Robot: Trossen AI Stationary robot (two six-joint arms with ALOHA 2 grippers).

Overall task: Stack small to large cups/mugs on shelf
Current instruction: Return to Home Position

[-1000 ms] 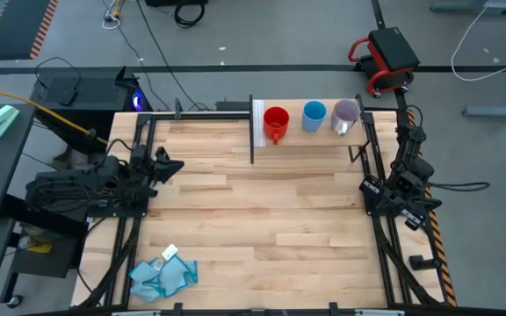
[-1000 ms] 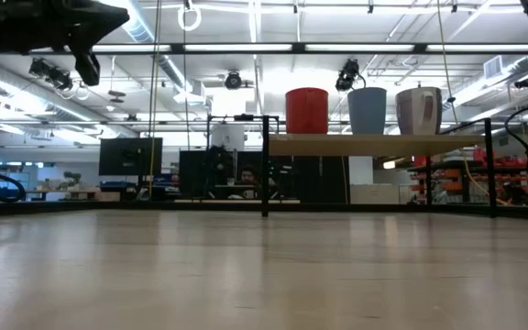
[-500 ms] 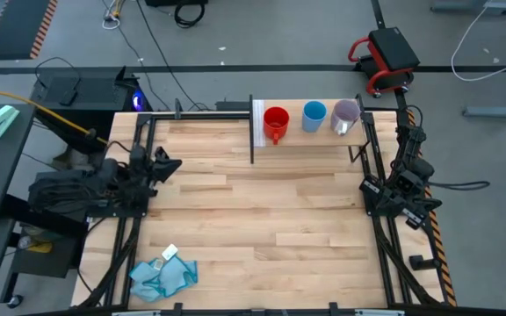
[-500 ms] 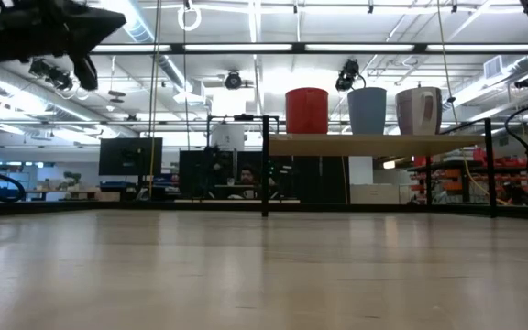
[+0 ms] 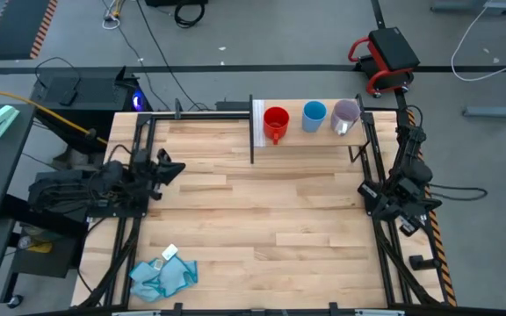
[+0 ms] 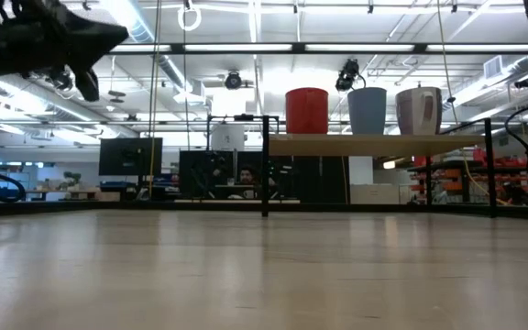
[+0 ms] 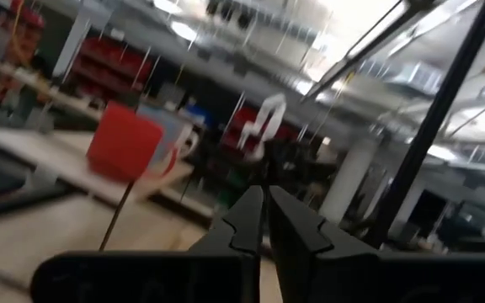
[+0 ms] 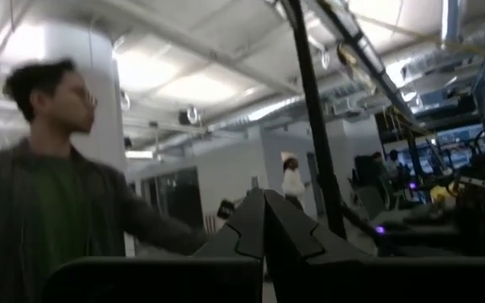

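Note:
Three cups stand upright side by side on the shelf [image 5: 310, 138] at the table's far edge: the red mug [image 5: 276, 121] on the left, the light-blue cup [image 5: 314, 115] in the middle, and the pale purple mug [image 5: 345, 115] on the right. In the low view the red mug [image 6: 307, 110], blue cup [image 6: 367, 110] and purple mug [image 6: 418, 110] rest on their bases on the board [image 6: 374, 144]. My left gripper [image 5: 180, 165] hangs shut and empty at the table's left edge, well above the wood, pointing toward the right. My right gripper [image 8: 263, 198] is shut and empty at the right edge.
A teal-blue cloth [image 5: 163, 275] with a small white piece [image 5: 169, 252] lies at the near left corner. A thin black upright post [image 5: 251, 132] stands at the shelf's left end. Black frame posts line both table sides. A person [image 8: 49, 185] shows beyond the table.
My left gripper has sunk a little at the table's left edge. The cups and the shelf have stayed where they were.

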